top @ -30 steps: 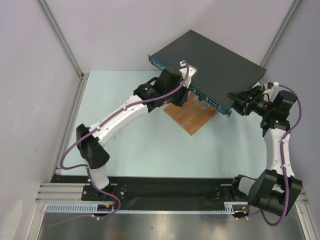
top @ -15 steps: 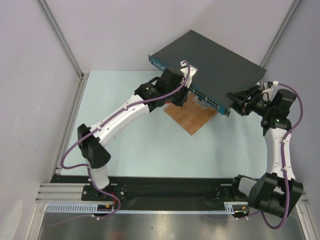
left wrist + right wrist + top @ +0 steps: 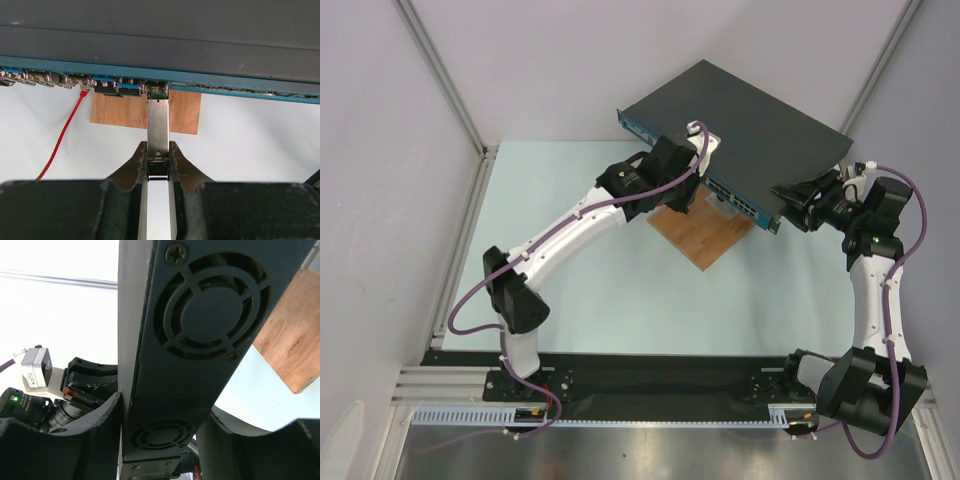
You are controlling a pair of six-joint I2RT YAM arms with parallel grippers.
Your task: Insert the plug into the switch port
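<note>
The switch [image 3: 740, 115] is a flat dark grey box with a blue port strip [image 3: 210, 79] along its front. It is held up above a wooden board. My left gripper [image 3: 158, 146] is shut on the rear end of a slim metal plug [image 3: 158, 122]. The plug points straight at the port row, and its tip sits at the mouth of a port [image 3: 159, 90]. From above, my left gripper [image 3: 688, 190] is right against the front strip. My right gripper [image 3: 160, 412] straddles the switch's fan-vented side wall [image 3: 200, 315], with a finger on each flat face. In the top view my right gripper [image 3: 788, 196] is at the switch's right corner.
The brown wooden board [image 3: 705, 238] lies under the switch's front edge on the pale table. A red cable [image 3: 60, 140] hangs from a port left of the plug. Several other ports carry connectors [image 3: 107, 85]. Walls and metal posts enclose the back and sides.
My left gripper has held still at the switch's front strip, with the plug in it. My right gripper stays at the switch's corner.
</note>
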